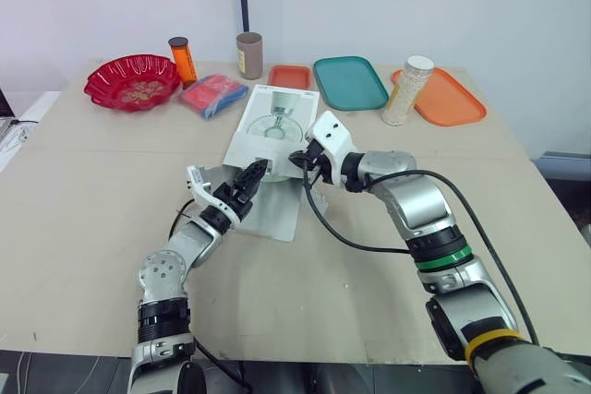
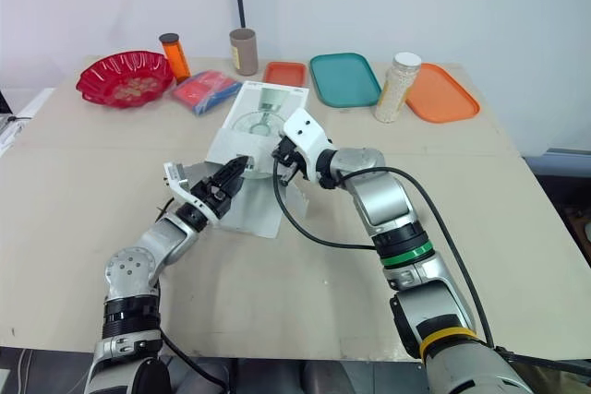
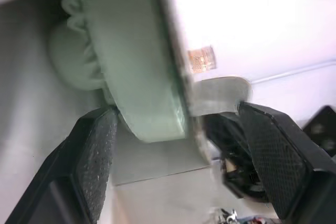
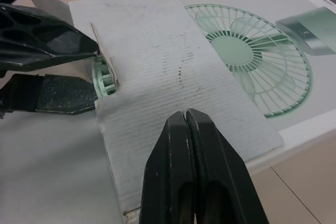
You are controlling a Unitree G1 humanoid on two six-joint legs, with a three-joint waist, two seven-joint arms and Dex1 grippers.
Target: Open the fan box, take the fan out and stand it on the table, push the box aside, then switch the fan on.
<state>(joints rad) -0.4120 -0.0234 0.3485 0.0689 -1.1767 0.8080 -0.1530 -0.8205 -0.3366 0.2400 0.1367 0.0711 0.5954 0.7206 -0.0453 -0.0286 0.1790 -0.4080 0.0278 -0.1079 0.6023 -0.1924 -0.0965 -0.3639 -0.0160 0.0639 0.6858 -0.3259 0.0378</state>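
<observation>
Left hand point(image 1: 251, 174): released, fingers spread either side of the fan's rim at the box mouth; one finger point(image 3: 97, 145) against the rim, the other apart.
Fan point(image 3: 139, 72): pale green, mostly inside the box, only its edge poked out of the open end.
Risk, grip: rim looked thin and curved; a shallow pinch could slip off mid-pull.
Flap point(image 4: 157, 61): folded out flat over the mouth, beside the left fingers.
Right hand point(image 4: 187, 121): clenched on nothing, over the flap; contact unclear.
Risk, flap: if that hand lifted, the flap could drop back and block the fan.
Box point(image 1: 277, 117): flat on the desk point(image 1: 92, 219), nothing pinned it.
Risk, box: likely to drag along with the fan.
Cable point(image 1: 337, 232): the right arm's own, hanging in a loop just beside the box; could snag.
Packet point(image 1: 214, 95): red and blue, near the box's far corner; a careless push aside could knock it.
</observation>
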